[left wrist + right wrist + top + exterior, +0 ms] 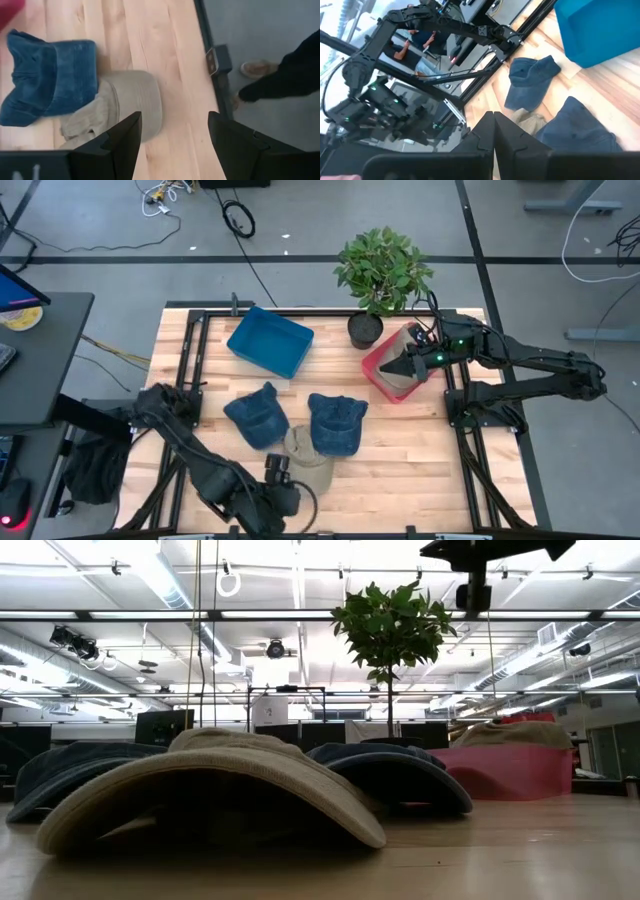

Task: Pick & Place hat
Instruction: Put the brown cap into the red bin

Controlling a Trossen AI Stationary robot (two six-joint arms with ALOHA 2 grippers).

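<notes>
On the near edge of the wooden slat table (400,450), I see my left gripper (278,470) poised above the tan corduroy cap (310,455), its two dark fingers (120,145) spread apart with nothing between them; from the left wrist camera the tan cap lies just ahead of the fingertips, its brim touching the dark blue denim cap (47,77) beside it. That blue cap (335,423) overlaps the tan one in the overhead picture, and a second dark blue denim cap (257,416) lies just to its left, apart from the tan one. At the far right of the table I have my right gripper (405,366) hanging over the red plastic bin (377,370), fingers clenched together on nothing that I can see; a beige hat (402,377) already rests inside that bin, and from table height its crown (515,732) rises above the red wall. A blue rectangular plastic bin (270,341) sits tilted at the far left side, and a potted green plant in a black pot (380,275) stands between the two bins. Through the left wrist camera I can make out a person's shoe and dark trouser leg (280,80) on the grey floor beyond the table frame
</notes>
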